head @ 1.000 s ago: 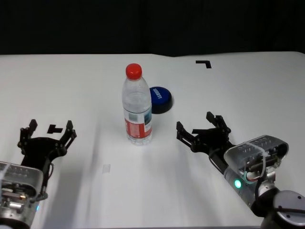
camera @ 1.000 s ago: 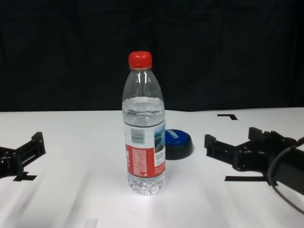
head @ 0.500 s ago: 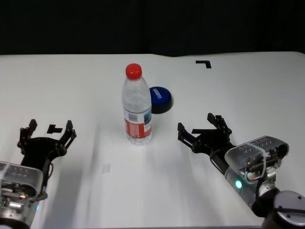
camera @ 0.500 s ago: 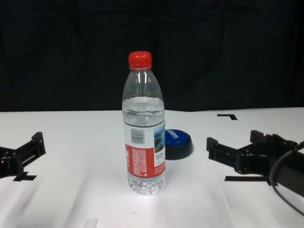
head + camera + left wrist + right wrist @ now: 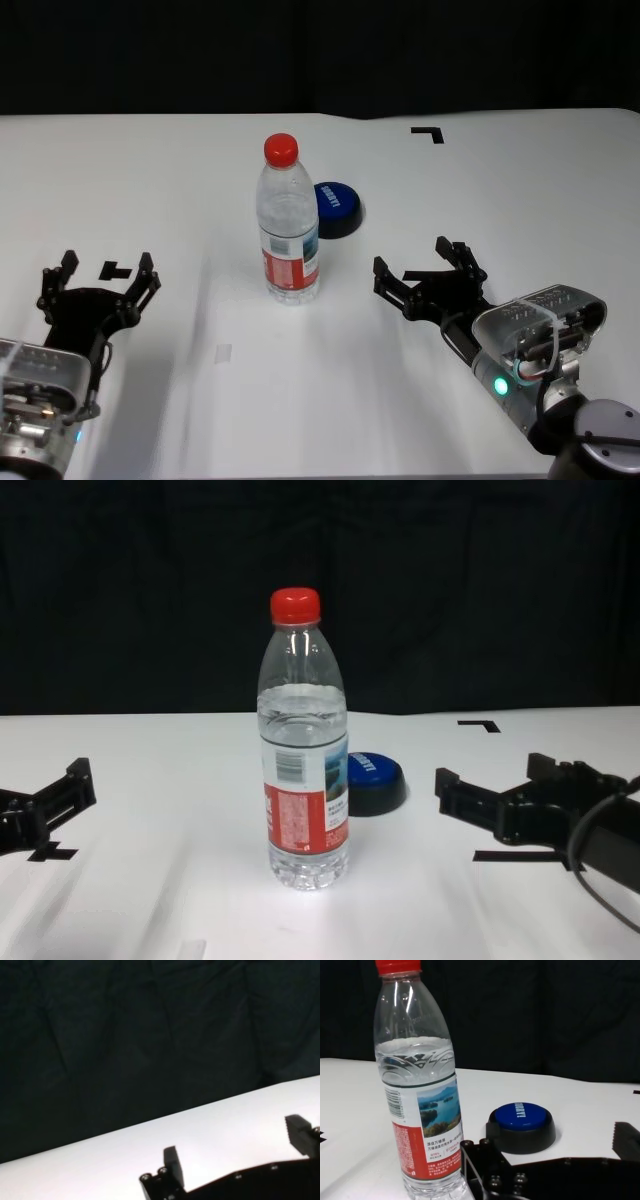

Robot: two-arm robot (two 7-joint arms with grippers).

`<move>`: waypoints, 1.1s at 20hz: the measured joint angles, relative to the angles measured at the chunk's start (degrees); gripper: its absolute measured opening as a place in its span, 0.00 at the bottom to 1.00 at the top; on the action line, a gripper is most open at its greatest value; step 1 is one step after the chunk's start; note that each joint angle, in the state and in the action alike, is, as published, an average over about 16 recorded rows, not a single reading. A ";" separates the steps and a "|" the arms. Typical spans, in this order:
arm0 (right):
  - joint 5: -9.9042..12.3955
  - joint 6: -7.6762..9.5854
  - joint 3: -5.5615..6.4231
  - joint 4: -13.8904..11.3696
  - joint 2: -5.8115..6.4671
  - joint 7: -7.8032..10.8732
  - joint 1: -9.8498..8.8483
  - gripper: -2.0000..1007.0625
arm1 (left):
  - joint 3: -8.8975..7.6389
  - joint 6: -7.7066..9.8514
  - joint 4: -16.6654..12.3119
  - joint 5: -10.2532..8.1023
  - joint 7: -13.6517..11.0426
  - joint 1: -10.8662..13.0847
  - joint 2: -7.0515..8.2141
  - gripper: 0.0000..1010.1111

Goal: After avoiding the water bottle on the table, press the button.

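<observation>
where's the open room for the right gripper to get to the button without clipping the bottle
Bare table lies between the right gripper and the button, right of the water bottle. Crowded spot: the bottle stands just in front-left of the button, with a gap between them. The left gripper sits open, far left.

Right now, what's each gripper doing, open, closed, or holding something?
Left gripper: open, holding nothing, low on the left.
Right gripper: open, holding nothing, right of the bottle.
</observation>
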 joint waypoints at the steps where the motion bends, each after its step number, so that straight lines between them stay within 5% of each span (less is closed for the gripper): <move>1: 0.00 0.00 0.00 0.00 -0.01 0.00 0.00 1.00 | 0.00 0.00 0.00 0.00 0.00 0.00 0.00 0.99; 22: 0.00 0.03 0.02 -0.04 -0.03 0.00 0.00 1.00 | 0.00 0.00 0.00 0.00 0.00 0.00 0.00 0.99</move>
